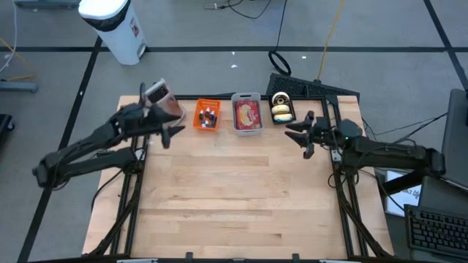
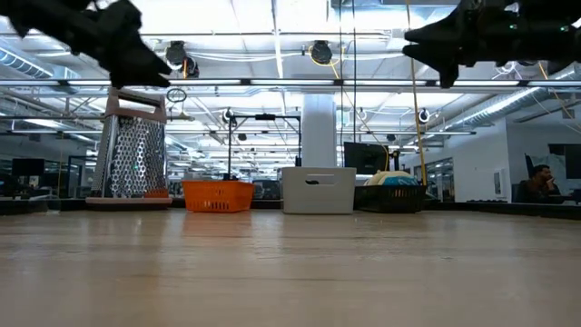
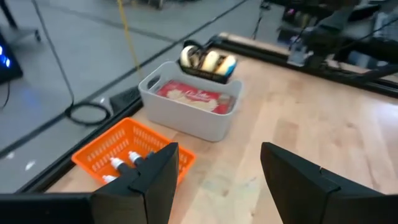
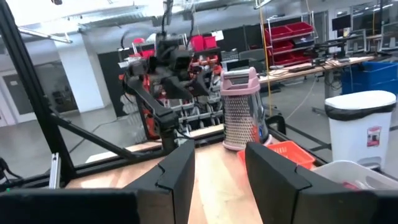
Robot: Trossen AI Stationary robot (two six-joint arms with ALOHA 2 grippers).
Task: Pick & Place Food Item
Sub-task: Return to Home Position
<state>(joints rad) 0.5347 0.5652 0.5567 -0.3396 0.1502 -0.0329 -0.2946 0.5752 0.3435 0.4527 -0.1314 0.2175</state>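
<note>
Along the table's far edge stand an orange basket [image 1: 207, 115] with small items, a grey bin [image 1: 247, 115] holding a red food package [image 3: 194, 98], and a black basket [image 1: 282, 108] with round yellow-white food [image 3: 208, 60]. My left gripper [image 1: 171, 133] hovers open above the table's far left, just left of the orange basket [image 3: 127, 152], nothing between its fingers [image 3: 155, 177]. My right gripper [image 1: 298, 135] hovers open at the far right, near the black basket, also with nothing between its fingers. Both are raised well above the table in the low view.
A metal grater with a pink top [image 1: 162, 101] stands at the far left corner, right behind my left gripper. The wooden table [image 1: 234, 197] stretches bare from the middle to the near edge. A white bin [image 1: 117, 25] stands on the floor beyond.
</note>
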